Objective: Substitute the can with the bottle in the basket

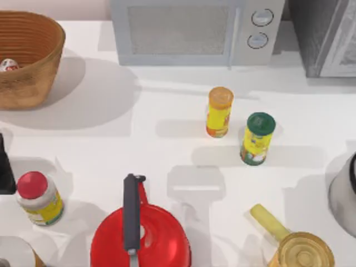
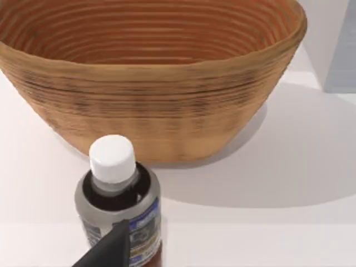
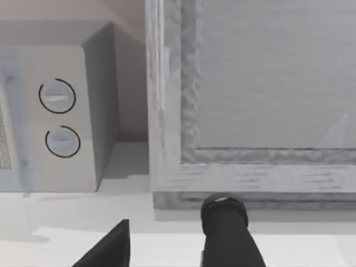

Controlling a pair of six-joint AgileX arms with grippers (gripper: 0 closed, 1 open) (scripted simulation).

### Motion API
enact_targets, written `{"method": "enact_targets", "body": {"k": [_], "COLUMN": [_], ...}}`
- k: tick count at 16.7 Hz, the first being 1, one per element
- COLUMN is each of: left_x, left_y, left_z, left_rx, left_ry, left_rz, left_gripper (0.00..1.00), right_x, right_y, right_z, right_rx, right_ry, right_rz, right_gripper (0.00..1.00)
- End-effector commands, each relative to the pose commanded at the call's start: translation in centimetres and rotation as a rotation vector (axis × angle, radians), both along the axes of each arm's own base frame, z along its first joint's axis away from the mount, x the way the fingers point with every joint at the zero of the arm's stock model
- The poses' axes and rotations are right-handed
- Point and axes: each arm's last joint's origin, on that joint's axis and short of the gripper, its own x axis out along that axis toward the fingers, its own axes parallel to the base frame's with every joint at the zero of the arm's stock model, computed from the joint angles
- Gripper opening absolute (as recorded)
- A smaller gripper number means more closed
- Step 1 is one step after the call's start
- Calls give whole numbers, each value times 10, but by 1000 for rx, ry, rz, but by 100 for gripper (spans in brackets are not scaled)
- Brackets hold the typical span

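The woven orange-brown basket [image 1: 25, 55] stands at the table's far left corner. The white-and-red can [image 1: 6, 65] lies inside it by the left wall. In the left wrist view the bottle [image 2: 119, 206], white-capped with dark contents and a blue label, stands upright on the table just in front of the basket [image 2: 156, 105]. My left gripper [image 1: 4, 167] sits at the table's left edge, open. One dark finger [image 2: 108, 250] shows low beside the bottle, not clamping it. My right gripper [image 3: 175, 250] is parked facing the grey cabinet, open, with one finger [image 3: 108, 247] showing.
A microwave [image 1: 194, 30] and a grey cabinet [image 1: 328, 33] line the back. A yellow orange-lidded canister [image 1: 219, 111] and a green-lidded canister [image 1: 258, 139] stand mid-table. A red-capped jar [image 1: 38, 197], a red kettle [image 1: 139, 233] and a brass pot [image 1: 300, 250] crowd the front edge.
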Motion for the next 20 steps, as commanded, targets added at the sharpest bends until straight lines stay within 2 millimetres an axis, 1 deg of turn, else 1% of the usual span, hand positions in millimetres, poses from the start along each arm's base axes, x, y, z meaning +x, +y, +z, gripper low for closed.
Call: {"method": "enact_targets", "body": {"k": [3,5,8,11,13,15,17,20], "left_x": [22,44,88,143,183,223,261,310], "left_y": [2,4,8,14,20,26,32,42], "left_z": [44,73,111,134,139,136,124,94], "left_rx": [7,12,16,17,16,13,8,-2], "left_ry": [98,170,291,424,516,610,703,834], "left_rz": [-5,-7,-11,-15,-17,-20,-22,-27], "left_gripper": [100,100,100,100,100,100,100,100], "right_x": [0,0,0,0,0,0,0,0], "right_y": [0,0,0,0,0,0,0,0], "right_z": [0,0,0,0,0,0,0,0], "right_rx": [0,0,0,0,0,0,0,0], "right_ry": [0,0,0,0,0,0,0,0], "right_rz": [0,0,0,0,0,0,0,0], "right_gripper": [100,100,100,100,100,100,100,100]}}
